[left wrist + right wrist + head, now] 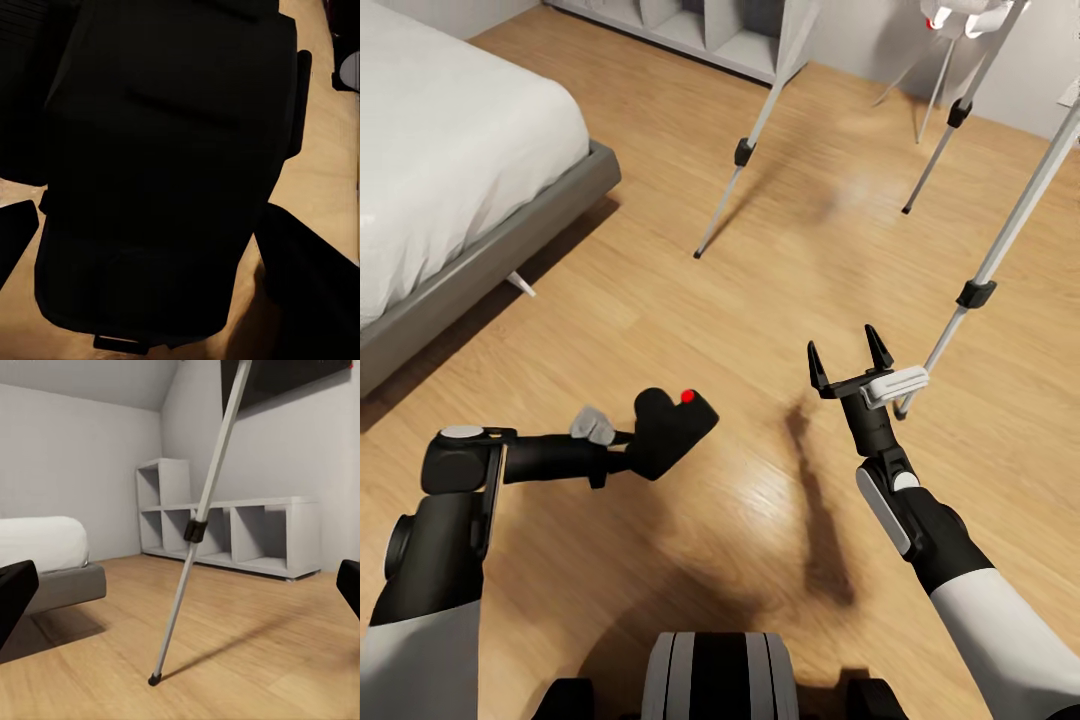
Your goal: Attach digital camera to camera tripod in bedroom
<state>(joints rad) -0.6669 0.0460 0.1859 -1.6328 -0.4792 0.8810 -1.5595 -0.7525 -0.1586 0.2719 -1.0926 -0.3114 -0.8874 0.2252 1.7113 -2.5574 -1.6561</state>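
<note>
1. Far left of the head view: the grey bed (480, 250) with white bedding stands on the light wood floor (660, 300) of the bedroom.
2. Left pincer (622, 441): closed on the digital camera (672, 428), held low over the floor in front of the robot, red button up. In the left wrist view the camera's black body (165, 172) blocks nearly everything; the grip itself cannot be made out there.
3. Centre to right: the camera tripod (755, 140) stands ahead, three silver legs spread on the floor. Its head lies above the head view's frame.
4. Right pincer (850, 362): fingers spread, holding nothing, just beside the tripod's nearest leg.
5. Step in hand, as judged: carrying the camera up to the tripod. Next move calls for raising the camera to the tripod head, likely with trunk or head tilted up to find it.
6. Right wrist view adds a low grey shelf unit (247, 532) along the wall and one tripod leg (196, 529) down to its black foot.
</note>
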